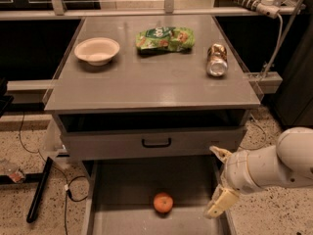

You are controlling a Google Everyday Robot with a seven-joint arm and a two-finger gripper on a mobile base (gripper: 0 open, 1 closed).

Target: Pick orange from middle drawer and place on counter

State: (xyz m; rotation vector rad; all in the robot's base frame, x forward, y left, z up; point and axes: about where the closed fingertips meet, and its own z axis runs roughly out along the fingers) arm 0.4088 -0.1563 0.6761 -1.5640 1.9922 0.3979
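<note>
Matt counter (151,82) — shiny can (216,60) — plastic jaws beside middle drawer (127,180).

No writing can be read anywhere. The green bag (165,38) at the far side of the worktop (146,87) carries pale print too blurred to make out, and the can (216,60) to its right shows no legible label. The unmarked gripper (218,180) hangs near right, fingers spread.

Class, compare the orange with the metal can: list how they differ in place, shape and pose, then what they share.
The orange lies in the open middle drawer; the can lies on the counter. The orange is round and matte; the can is a shiny cylinder on its side. The open gripper hovers just right of the orange, far from the can. Neither is held.
</note>
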